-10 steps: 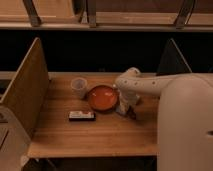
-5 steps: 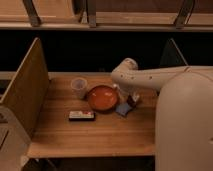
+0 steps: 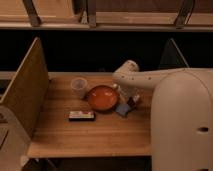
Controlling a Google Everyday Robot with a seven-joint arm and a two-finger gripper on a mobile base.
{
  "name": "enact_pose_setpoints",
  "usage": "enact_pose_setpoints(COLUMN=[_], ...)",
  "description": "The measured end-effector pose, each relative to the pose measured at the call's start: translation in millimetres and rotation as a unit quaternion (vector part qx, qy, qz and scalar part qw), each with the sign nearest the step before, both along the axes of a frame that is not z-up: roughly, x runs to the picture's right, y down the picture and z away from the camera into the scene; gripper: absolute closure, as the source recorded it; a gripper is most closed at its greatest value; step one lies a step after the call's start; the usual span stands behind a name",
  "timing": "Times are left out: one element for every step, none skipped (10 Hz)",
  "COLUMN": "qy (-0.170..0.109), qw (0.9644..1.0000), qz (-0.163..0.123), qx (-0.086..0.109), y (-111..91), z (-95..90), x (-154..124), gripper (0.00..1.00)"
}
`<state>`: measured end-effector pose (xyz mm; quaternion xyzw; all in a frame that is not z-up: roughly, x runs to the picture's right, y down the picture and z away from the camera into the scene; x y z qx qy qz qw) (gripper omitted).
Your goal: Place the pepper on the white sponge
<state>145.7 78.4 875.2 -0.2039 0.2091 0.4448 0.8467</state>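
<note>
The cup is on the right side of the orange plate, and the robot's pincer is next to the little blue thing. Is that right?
Not quite. The camera view shows the cup on the left side of the orange plate, not the right. The rest is fine: the pincer hangs next to the little blue thing, on the other side of the plate.

Bare tabletop (image 3: 100, 137) in front; farther back cup (image 3: 78, 86), plate (image 3: 102, 98), end effector (image 3: 131, 100) beside plate.

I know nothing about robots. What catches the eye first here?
The big white robot body fills the right side, its arm reaching over the wooden table. Its claw hangs just right of the orange plate at the table's middle, by a small bluish piece.
</note>
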Motion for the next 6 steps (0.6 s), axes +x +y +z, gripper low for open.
enact_pose_setpoints(qy=[0.002, 0.002, 0.002, 0.003, 0.003, 0.003], qw=[0.9999, 0.9997, 0.9995, 0.9995, 0.9995, 0.9996], qz=[0.007, 0.012, 0.014, 0.014, 0.014, 0.013], qx=[-0.014, -0.023, -0.027, -0.026, -0.026, -0.026], y=[12, 19, 23, 22, 22, 22], z=[9.3, 17.3, 20.0, 20.0, 20.0, 20.0], x=[3, 5, 5, 6, 6, 6], gripper=[1.0, 1.0, 1.0, 1.0, 1.0, 1.0])
